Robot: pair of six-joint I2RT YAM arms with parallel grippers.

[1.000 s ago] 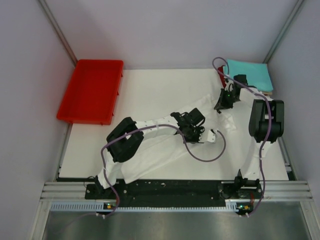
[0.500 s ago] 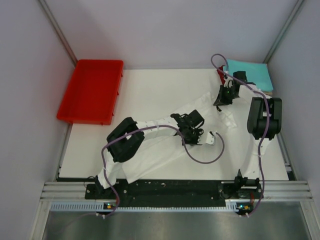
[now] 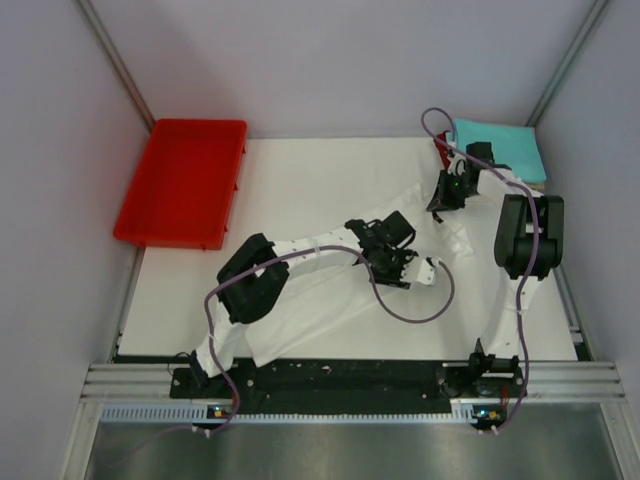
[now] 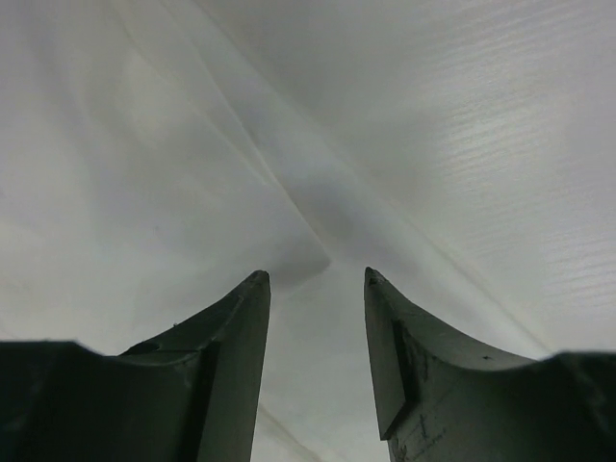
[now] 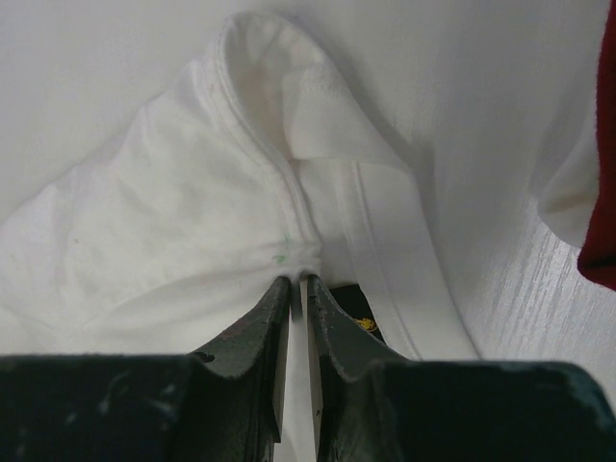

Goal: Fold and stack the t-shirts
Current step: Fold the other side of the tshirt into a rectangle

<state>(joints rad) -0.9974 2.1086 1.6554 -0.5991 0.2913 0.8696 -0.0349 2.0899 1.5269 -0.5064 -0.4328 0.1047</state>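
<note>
White t-shirt (image 3: 320,305): lies spread and unfolded across the middle of the counter (image 3: 330,165), running from the near left towards the far right. Right claw (image 5: 296,281): jaws drawn almost together, with a gathered ridge of the shirt's seam pinched at the tips, next to the collar band and the small dark neck label (image 5: 358,314). Left claw (image 4: 316,279): jaws parted, nothing between them, poised low over a long crease in the cloth; whether the tips touch the cloth cannot be told. Change noted: over the last second the right claw has drawn its pinch a little towards the far edge and then held there. In the last half second the left claw has shifted slightly to the right over the shirt's middle, its cable loop following. Assessment: the shirt is held at one point only, so the fold has not begun; the left claw appears to be seeking the second grip. Beyond the arms, a folded teal t-shirt (image 3: 500,148) sits in the far right corner, and a dark red t-shirt (image 5: 599,192) shows just beside the right claw's work; these look to form the stack. The red tray (image 3: 180,180) stands at the far left, well apart. Shirt outline otherwise unchanged from the earlier views.
</note>
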